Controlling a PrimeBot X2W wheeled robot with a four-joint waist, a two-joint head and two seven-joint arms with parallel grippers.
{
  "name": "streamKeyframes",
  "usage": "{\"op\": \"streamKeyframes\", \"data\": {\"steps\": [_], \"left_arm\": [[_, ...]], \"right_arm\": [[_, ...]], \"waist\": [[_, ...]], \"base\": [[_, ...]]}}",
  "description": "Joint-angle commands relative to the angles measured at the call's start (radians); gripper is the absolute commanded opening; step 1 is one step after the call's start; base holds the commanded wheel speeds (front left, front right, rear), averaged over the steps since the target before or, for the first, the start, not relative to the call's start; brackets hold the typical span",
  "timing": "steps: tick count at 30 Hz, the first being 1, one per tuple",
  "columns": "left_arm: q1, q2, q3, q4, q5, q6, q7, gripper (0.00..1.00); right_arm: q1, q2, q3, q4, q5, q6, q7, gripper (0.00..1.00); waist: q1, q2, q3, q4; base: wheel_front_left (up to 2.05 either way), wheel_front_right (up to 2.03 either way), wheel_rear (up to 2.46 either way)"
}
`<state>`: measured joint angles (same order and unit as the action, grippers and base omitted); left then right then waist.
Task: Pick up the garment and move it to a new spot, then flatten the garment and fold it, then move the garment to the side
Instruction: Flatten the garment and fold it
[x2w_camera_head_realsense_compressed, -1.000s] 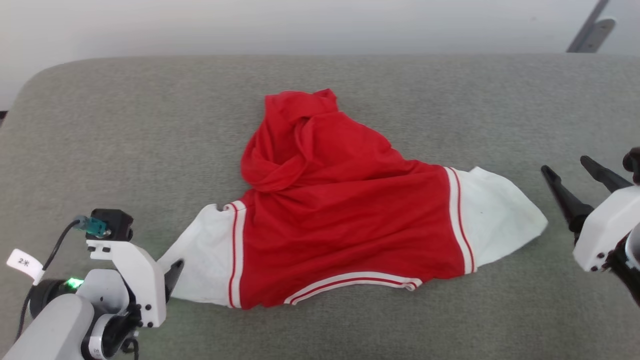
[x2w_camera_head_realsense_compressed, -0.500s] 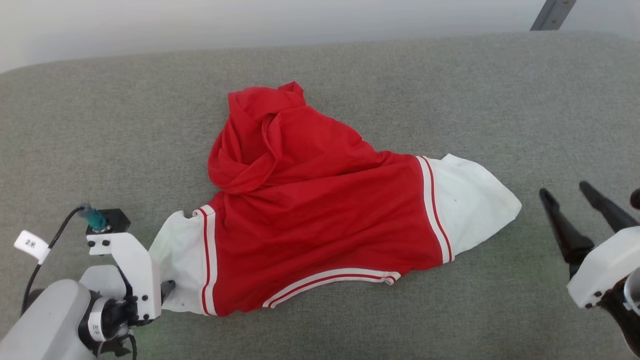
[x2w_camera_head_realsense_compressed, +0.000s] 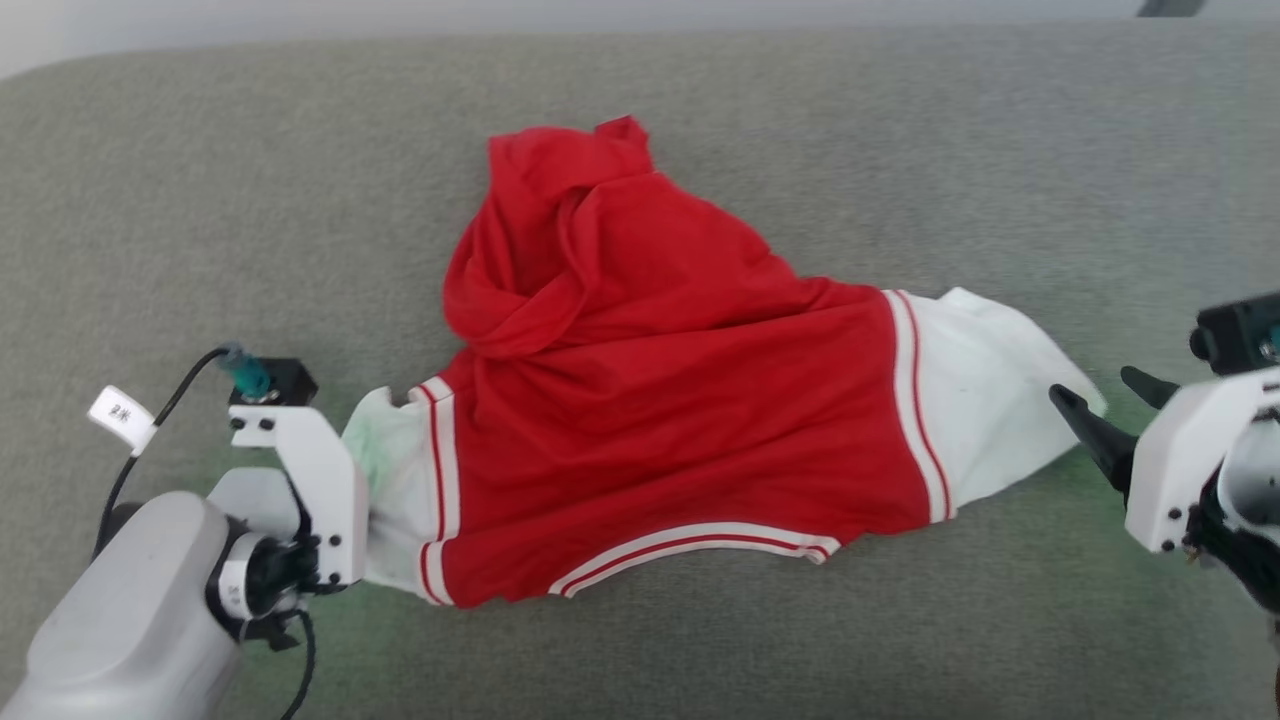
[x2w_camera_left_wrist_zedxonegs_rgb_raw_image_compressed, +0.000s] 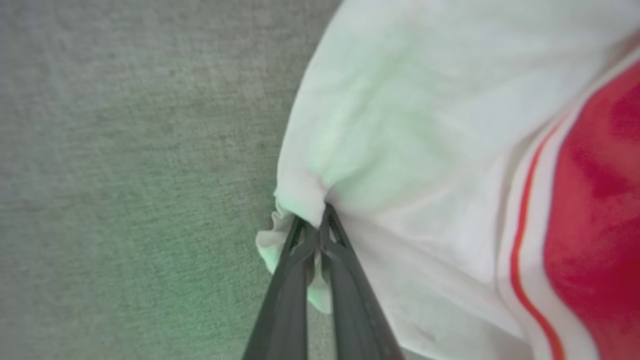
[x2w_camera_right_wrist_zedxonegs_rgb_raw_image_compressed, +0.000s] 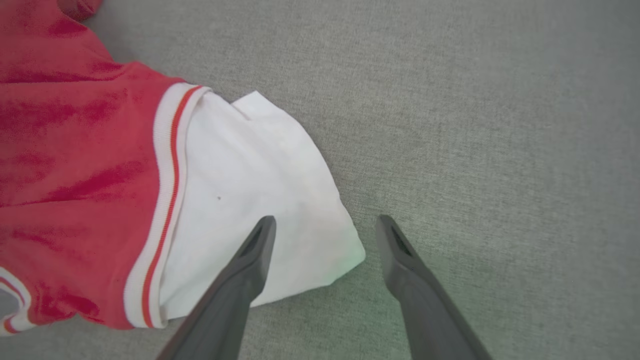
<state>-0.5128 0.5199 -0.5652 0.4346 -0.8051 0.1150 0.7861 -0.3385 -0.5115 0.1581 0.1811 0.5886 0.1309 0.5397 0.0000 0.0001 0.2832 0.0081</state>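
Note:
The garment lies crumpled on the grey cushion, bright red with a white panel at each end. My left gripper is shut on the edge of the left white panel, which bunches up at its tips. In the head view its white wrist housing sits at that panel's left edge and hides the fingers. My right gripper is open at the right white panel's corner. In the right wrist view the left finger is over the cloth and the right finger is over bare cushion.
The grey fabric cushion stretches wide on all sides of the garment, with its far edge against a pale wall. A cable with a white tag trails from my left wrist.
The left gripper has shut on the left white panel, bunching its edge. The right gripper has come closer to the right panel's corner. The head camera has shifted.

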Motion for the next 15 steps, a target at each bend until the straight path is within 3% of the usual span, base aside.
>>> {"op": "streamKeyframes", "data": {"steps": [1, 7, 13, 14, 15], "left_arm": [[0.017, -0.062, -0.035, 0.038, 0.007, -0.003, -0.017, 0.00], [-0.023, -0.101, -0.051, 0.067, 0.015, -0.023, -0.040, 0.00], [-0.049, -0.129, -0.058, 0.098, 0.015, -0.034, -0.058, 0.00], [-0.052, -0.132, -0.059, 0.104, 0.015, -0.036, -0.061, 0.00], [-0.055, -0.133, -0.059, 0.109, 0.015, -0.041, -0.064, 0.00]], "right_arm": [[-0.016, -0.003, 0.010, 0.013, 0.010, 0.000, 0.008, 1.00], [-0.116, -0.043, 0.138, 0.176, 0.069, 0.000, 0.089, 1.00], [-0.132, -0.020, 0.308, 0.323, 0.175, 0.001, 0.237, 1.00], [-0.127, -0.016, 0.341, 0.327, 0.200, 0.004, 0.276, 0.34], [-0.122, -0.013, 0.366, 0.323, 0.235, 0.004, 0.305, 0.00]], "waist": [[0.0000, -0.0001, 0.015, 0.016], [0.0000, -0.0001, 0.035, 0.048], [0.0000, -0.0001, 0.046, 0.065], [0.0000, -0.0001, 0.046, 0.067], [0.0000, -0.0001, 0.046, 0.069]], "base": [[0.00, 0.00, 0.00], [0.00, 0.00, 0.00], [0.00, 0.00, 0.00], [0.00, 0.00, 0.00], [0.00, 0.00, 0.00]]}}
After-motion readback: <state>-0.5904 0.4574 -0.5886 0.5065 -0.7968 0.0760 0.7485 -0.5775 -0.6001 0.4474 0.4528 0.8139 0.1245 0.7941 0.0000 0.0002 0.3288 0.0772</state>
